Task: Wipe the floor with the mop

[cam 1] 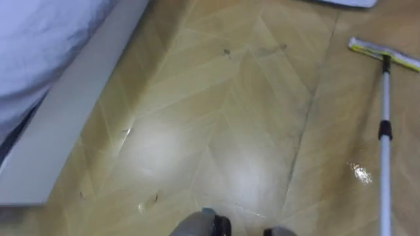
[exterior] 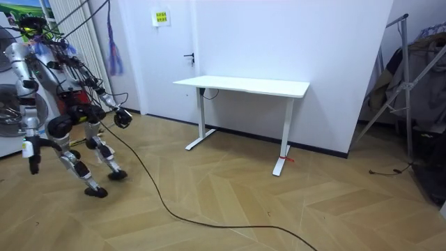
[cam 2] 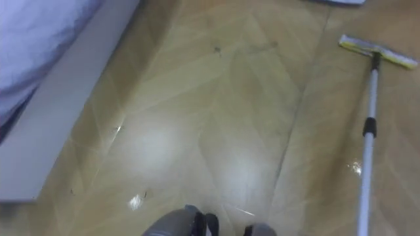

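Left eye view: flat mop with a yellow-and-white head and silver pole (cam 1: 385, 105) stands head-down on the pale herringbone wooden floor (cam 1: 216, 118); the pole leaves the lower right edge, on the robot's own right; whether a hand grips it I cannot tell
Right eye view: dark specks (cam 2: 216, 49) on the boards; white bed frame under a pale blue sheet (cam 2: 46, 124)
Room view: robot bent forward; low hand (exterior: 31, 164) hangs down, forward hand (exterior: 122, 117) reaches out; their grip, and which is left, I cannot tell; white-topped bench (exterior: 244, 86) well apart from both
Progress: judged early; specks unmopped
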Robot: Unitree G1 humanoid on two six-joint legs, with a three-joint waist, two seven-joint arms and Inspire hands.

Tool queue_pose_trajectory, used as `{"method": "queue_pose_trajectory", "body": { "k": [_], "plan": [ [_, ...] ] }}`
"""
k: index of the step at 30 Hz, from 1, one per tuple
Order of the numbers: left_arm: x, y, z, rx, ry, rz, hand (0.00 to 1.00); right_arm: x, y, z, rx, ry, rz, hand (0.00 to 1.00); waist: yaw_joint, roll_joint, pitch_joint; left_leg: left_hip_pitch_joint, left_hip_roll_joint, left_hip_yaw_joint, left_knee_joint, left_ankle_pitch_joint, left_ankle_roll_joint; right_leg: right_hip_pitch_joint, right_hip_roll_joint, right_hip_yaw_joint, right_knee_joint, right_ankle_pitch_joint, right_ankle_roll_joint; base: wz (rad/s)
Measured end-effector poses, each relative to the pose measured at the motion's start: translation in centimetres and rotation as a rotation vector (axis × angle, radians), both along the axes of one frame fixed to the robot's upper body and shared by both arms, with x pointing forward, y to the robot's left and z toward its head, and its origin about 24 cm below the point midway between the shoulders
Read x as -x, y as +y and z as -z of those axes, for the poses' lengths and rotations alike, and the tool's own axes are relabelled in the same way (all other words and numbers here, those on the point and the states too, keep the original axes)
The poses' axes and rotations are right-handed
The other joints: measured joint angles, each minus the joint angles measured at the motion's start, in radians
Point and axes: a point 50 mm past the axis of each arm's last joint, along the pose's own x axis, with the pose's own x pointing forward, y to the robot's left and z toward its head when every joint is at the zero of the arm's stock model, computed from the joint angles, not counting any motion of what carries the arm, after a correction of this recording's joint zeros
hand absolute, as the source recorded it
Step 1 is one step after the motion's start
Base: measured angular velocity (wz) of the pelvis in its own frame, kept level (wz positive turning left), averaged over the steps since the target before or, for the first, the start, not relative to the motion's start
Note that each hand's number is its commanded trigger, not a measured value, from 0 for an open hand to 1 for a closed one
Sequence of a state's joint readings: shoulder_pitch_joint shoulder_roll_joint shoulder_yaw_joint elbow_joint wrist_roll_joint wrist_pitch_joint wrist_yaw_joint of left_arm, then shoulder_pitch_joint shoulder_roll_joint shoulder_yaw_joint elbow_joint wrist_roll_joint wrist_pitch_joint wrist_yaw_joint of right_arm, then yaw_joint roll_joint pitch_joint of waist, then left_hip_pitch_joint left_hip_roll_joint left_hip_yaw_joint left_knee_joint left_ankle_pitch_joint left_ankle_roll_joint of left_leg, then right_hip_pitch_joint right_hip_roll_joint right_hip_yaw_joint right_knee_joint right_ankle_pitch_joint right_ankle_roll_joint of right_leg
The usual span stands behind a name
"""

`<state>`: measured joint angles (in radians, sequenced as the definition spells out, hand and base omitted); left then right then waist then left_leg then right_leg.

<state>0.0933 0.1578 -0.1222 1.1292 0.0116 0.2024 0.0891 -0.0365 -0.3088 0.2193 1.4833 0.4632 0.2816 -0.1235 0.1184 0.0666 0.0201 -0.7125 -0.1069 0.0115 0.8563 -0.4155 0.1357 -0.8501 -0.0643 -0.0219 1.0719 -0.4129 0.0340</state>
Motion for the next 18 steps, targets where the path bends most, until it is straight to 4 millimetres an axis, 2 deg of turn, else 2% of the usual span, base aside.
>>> {"method": "queue_pose_trajectory", "body": {
  "k": [2, 3, 4, 5, 6, 7, 8, 9, 10, 11, 12, 13, 14, 15, 16, 17, 18],
  "plan": [
    [0.0, 0.0, 0.0, -0.013, 0.001, -0.002, 0.00, 0.0, 1.1, 0.4, -0.018, 0.016, -0.015, 1.00, -0.013, -0.003, 0.0007, 0.020, -0.021, -0.049, 0.004, -0.019, -0.017, -0.008, 0.001, -0.013, -0.156, 0.022, -0.014, -0.50],
    [0.1, -0.1, 0.0, -0.012, 0.003, -0.003, 0.00, 0.1, 1.4, 0.5, -0.026, 0.030, -0.011, 1.00, -0.016, -0.002, -0.0001, 0.027, -0.028, -0.066, 0.025, -0.044, -0.026, 0.001, 0.000, -0.022, -0.191, 0.046, -0.027, -0.23],
    [0.1, -0.3, 0.1, -0.007, 0.008, -0.004, 0.00, -0.1, 1.5, 0.5, -0.030, 0.037, -0.002, 1.00, -0.018, -0.004, 0.0006, 0.034, -0.027, -0.075, 0.045, -0.065, -0.037, 0.018, -0.013, -0.050, -0.183, 0.064, -0.046, 0.00],
    [0.1, -0.4, 0.1, -0.006, 0.008, -0.005, 0.00, -0.5, 1.5, 0.4, -0.029, 0.036, 0.001, 1.00, -0.020, -0.004, 0.0008, 0.041, -0.027, -0.075, 0.049, -0.070, -0.041, 0.027, -0.026, -0.066, -0.179, 0.077, -0.052, 0.23],
    [0.1, -0.4, 0.1, -0.006, 0.007, -0.004, 0.00, -1.9, 1.2, 0.1, -0.023, 0.026, 0.001, 1.00, -0.022, -0.007, 0.0013, 0.055, -0.025, -0.073, 0.049, -0.076, -0.049, 0.039, -0.043, -0.090, -0.165, 0.071, -0.067, 0.27],
    [0.1, -0.4, 0.1, -0.005, 0.006, -0.005, 0.00, -2.9, 0.9, -0.1, -0.015, 0.006, -0.003, 1.00, -0.022, -0.009, 0.0025, 0.060, -0.022, -0.071, 0.049, -0.077, -0.052, 0.046, -0.044, -0.095, -0.162, 0.066, -0.070, 0.33],
    [0.1, -0.3, 0.1, -0.005, 0.007, -0.012, 0.00, -5.1, 0.2, -0.7, 0.000, -0.042, -0.011, 1.00, -0.018, -0.017, 0.0022, 0.066, -0.013, -0.065, 0.050, -0.079, -0.054, 0.054, -0.047, -0.107, -0.158, 0.055, -0.079, 0.27],
    [0.1, 0.0, 0.0, -0.011, 0.008, -0.007, 0.00, -7.7, -0.6, -1.6, 0.020, -0.109, -0.027, 1.00, -0.009, -0.029, 0.0097, 0.072, -0.007, -0.065, 0.054, -0.079, -0.059, 0.064, -0.046, -0.116, -0.155, 0.044, -0.088, 0.24],
    [0.1, 0.2, 0.0, -0.016, 0.010, -0.006, 0.00, -9.0, -1.0, -2.0, 0.028, -0.145, -0.033, 1.00, -0.002, -0.039, 0.0112, 0.072, -0.004, -0.065, 0.060, -0.076, -0.063, 0.067, -0.044, -0.118, -0.153, 0.037, -0.093, 0.19],
    [0.4, 0.8, -0.1, -0.032, 0.018, -0.004, 0.00, -11.1, -1.6, -2.9, 0.041, -0.209, -0.050, 1.00, 0.014, -0.058, 0.0087, 0.065, 0.009, -0.052, 0.080, -0.066, -0.081, 0.073, -0.033, -0.119, -0.153, 0.030, -0.098, 0.19],
    [0.8, 1.5, -0.3, -0.050, 0.029, -0.004, 0.00, -13.1, -1.8, -3.7, 0.040, -0.279, -0.063, 1.00, 0.026, -0.073, 0.0106, 0.056, 0.026, -0.030, 0.106, -0.048, -0.110, 0.088, -0.021, -0.121, -0.162, 0.025, -0.105, 0.20],
    [1.0, 1.8, -0.4, -0.058, 0.038, -0.006, 0.00, -14.2, -1.9, -4.1, 0.037, -0.322, -0.064, 1.00, 0.033, -0.079, 0.0135, 0.048, 0.038, -0.024, 0.127, -0.034, -0.121, 0.101, -0.012, -0.125, -0.174, 0.026, -0.110, 0.30],
    [1.6, 2.2, -0.4, -0.068, 0.055, -0.009, 0.00, -15.7, -2.0, -4.8, 0.029, -0.376, -0.061, 1.00, 0.039, -0.090, 0.0121, 0.019, 0.044, -0.026, 0.148, -0.010, -0.124, 0.121, 0.011, -0.114, -0.196, 0.029, -0.115, 0.55],
    [1.8, 2.3, -0.4, -0.067, 0.063, -0.008, 0.00, -16.0, -2.2, -5.1, 0.020, -0.403, -0.044, 1.00, 0.047, -0.094, 0.0097, -0.011, 0.037, -0.024, 0.093, -0.008, -0.121, 0.148, 0.026, -0.107, -0.227, 0.030, -0.117, 0.70],
    [1.9, 2.3, -0.4, -0.063, 0.065, -0.005, 0.00, -15.8, -2.2, -5.0, 0.014, -0.403, -0.028, 1.00, 0.049, -0.097, 0.0109, -0.026, 0.033, -0.019, 0.054, -0.002, -0.120, 0.166, 0.030, -0.106, -0.243, 0.029, -0.117, 0.89],
    [2.0, 2.2, -0.4, -0.052, 0.076, 0.004, 0.00, -14.4, -1.9, -4.2, -0.005, -0.368, 0.010, 1.00, 0.052, -0.100, 0.0105, -0.044, 0.011, -0.015, -0.028, 0.026, -0.118, 0.203, 0.034, -0.099, -0.265, 0.025, -0.115, 0.76],
    [2.2, 2.0, -0.3, -0.033, 0.082, 0.011, 0.00, -12.5, -1.5, -3.2, -0.023, -0.322, 0.031, 1.00, 0.062, -0.105, 0.0095, -0.040, -0.001, -0.010, -0.103, 0.097, -0.100, 0.235, 0.045, -0.075, -0.272, 0.013, -0.109, 0.53]
  ]
}}
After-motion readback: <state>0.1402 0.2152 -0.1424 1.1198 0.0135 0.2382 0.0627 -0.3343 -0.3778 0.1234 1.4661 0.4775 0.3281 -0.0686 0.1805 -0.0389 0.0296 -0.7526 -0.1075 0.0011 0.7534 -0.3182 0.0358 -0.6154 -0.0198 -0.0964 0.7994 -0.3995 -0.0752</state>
